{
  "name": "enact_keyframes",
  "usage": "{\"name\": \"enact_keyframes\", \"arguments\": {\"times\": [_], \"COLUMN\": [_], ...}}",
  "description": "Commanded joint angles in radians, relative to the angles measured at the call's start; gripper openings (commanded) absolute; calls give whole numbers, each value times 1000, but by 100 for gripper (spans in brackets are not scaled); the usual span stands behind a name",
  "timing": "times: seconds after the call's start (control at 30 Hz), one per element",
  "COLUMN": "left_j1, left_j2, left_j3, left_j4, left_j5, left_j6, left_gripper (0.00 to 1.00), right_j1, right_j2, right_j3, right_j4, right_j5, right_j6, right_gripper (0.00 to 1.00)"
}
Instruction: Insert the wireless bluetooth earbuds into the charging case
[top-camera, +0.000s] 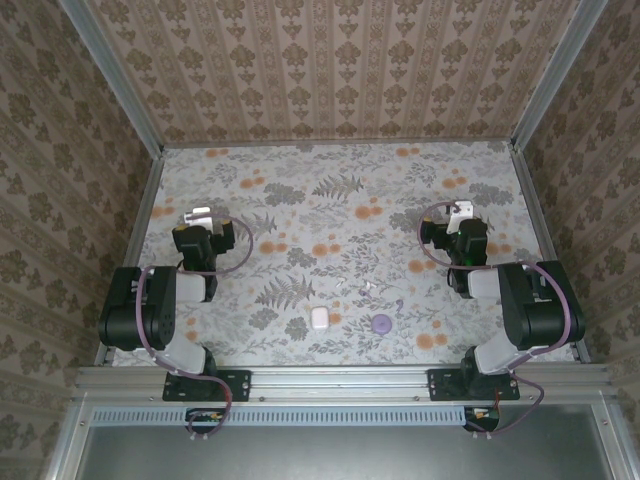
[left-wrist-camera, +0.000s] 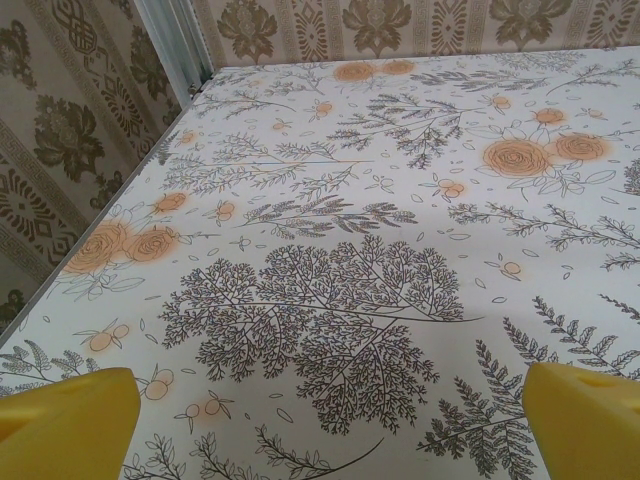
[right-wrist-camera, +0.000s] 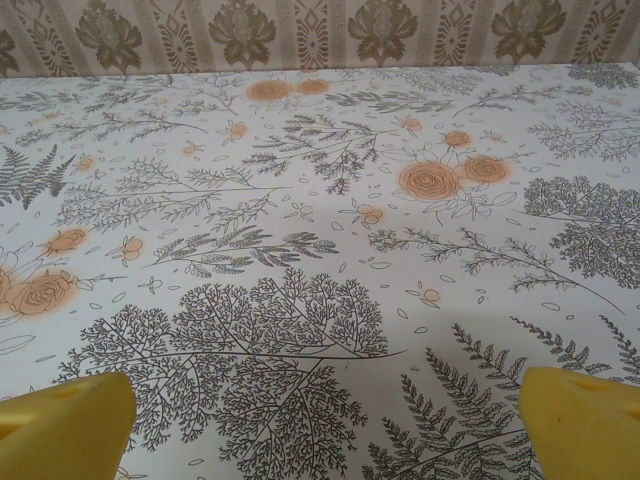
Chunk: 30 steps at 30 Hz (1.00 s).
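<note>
Three wallpapered walls (top-camera: 340, 60) in a damask pattern close in the work area at the back and both sides. The table (top-camera: 330, 205) is covered in a floral print of grey ferns and orange roses, with an aluminium rail (top-camera: 340, 380) along its near edge.

Both arms are folded back near their bases, the left arm (top-camera: 150, 310) at the near left and the right arm (top-camera: 530, 310) at the near right. The left gripper (top-camera: 200, 214) points toward the far wall, well apart from every task item. In its wrist view its yellow fingers (left-wrist-camera: 70, 420) sit at the two lower corners, spread wide, with bare cloth between them. The right gripper (top-camera: 460, 210) is in the same attitude. Its yellow fingers (right-wrist-camera: 65, 425) are likewise fully spread over bare cloth and pinch nothing.

The charging case (top-camera: 319, 318) lies flat on the table near the front edge, between the two arms. It is too small to tell whether the lid is up. A round purple disc (top-camera: 381, 323) lies near it on its right, not touching. The wireless bluetooth earbuds (top-camera: 345, 286) appear as tiny white pieces on the cloth just beyond the case and disc, outside the case. Their orientation cannot be made out.
</note>
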<state>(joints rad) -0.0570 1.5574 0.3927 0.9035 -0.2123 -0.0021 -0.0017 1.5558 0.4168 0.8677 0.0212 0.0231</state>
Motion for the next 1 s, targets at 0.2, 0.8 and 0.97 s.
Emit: {"name": "enact_keyframes", "arguments": {"times": [0.2,0.8,0.97], "left_j1": [-12,-306,-392], "left_j2": [-64,-389,-399], "left_j3": [23,400,385], "left_j4": [-98,-1100,-1269], "left_j5": [-34,66,145], "left_j6": [35,-200,-311], "left_gripper": [95,82,79], "right_j1": [9,430,565], "right_j2": [-220,-241,-235], "right_j3": [173,782,750], "right_j4": [-526,-1890,-1987], "right_j5": [-58,30,-9], "right_j6": [41,256,408], "right_gripper": [100,100,98]}}
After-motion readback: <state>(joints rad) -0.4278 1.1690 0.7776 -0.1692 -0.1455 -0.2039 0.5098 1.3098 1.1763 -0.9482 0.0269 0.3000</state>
